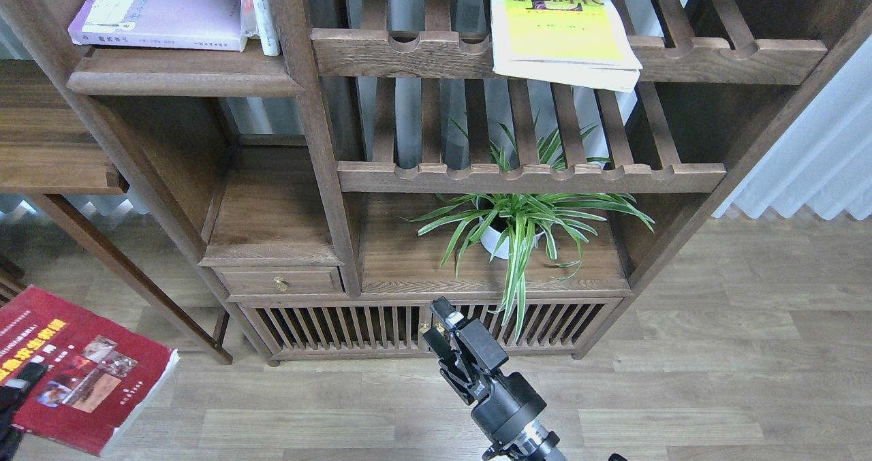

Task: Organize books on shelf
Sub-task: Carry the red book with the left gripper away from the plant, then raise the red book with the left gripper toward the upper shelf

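right pincer (441,326) raised, empty

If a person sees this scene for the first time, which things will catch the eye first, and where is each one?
The yellow-green book stands out most, lying flat on the upper slatted rack and overhanging its front rail. Next is the red book at the lower left edge, above the floor. The green potted plant sits in the middle compartment.

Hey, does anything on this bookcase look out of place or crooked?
Yes. The yellow-green book lies flat on the upper slatted rack, skewed, with its corner hanging past the front rail. The lavender book also lies flat on the solid shelf beside upright books.
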You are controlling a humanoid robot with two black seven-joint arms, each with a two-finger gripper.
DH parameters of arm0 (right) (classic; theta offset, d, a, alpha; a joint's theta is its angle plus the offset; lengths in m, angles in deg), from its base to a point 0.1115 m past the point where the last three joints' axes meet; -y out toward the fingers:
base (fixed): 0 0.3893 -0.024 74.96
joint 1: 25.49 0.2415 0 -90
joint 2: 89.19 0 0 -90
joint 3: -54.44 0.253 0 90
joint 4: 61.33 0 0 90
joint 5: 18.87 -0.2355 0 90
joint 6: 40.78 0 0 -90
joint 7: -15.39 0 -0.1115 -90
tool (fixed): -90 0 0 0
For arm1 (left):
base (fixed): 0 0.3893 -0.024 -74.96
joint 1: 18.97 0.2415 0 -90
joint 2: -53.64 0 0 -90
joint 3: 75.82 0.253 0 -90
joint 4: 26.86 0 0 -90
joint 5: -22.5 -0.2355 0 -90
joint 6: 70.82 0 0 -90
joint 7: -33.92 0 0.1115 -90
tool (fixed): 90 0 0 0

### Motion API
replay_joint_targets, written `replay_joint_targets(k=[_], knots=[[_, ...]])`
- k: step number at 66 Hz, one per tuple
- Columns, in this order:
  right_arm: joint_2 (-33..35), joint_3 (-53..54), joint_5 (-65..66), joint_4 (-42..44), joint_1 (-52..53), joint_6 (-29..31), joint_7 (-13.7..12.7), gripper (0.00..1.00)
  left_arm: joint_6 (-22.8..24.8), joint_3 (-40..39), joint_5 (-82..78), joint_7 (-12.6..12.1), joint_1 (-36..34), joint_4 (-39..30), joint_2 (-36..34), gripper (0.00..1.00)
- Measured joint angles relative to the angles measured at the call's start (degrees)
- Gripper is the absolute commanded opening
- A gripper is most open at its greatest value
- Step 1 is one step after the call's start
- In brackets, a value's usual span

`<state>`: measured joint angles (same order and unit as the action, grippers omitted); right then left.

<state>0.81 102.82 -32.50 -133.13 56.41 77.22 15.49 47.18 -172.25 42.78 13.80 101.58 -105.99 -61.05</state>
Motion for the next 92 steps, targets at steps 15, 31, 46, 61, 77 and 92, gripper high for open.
replay_joint_targets(k=[15,31,46,61,77,92], knots=[[0.00,-0.04,0.00,0.03,0.01,0.00,-0.01,0.99,0.00,-5.41,-4.34,-0.77,-0.06,-0.05,-2.16,0.02],[0.00,0.09,0.00,0.22,0.01,0.00,-0.01,0.99,0.00,-13.21,-15.69,-4.43,-3.23,-0.06,-5.89,0.02],[0.00,0.39,0.00,0.35,0.01,0.00,-0.01,0.99,0.00,-17.52,-21.88,-7.67,-7.84,-0.08,-9.37,0.02],[0.00,0.40,-0.07,0.35,0.01,0.00,-0.01,0.99,0.00,-20.75,-22.52,-7.88,-10.09,-0.08,-12.81,0.02],[0.00,0.45,-0.09,0.35,0.01,0.00,-0.01,0.99,0.00,-22.10,-24.27,-7.88,-12.93,-0.07,-13.53,0.01],[0.00,0.48,-0.08,0.35,0.01,0.00,0.02,0.99,0.00,-23.21,-24.33,-7.88,-15.12,-0.04,-16.69,0.01]])
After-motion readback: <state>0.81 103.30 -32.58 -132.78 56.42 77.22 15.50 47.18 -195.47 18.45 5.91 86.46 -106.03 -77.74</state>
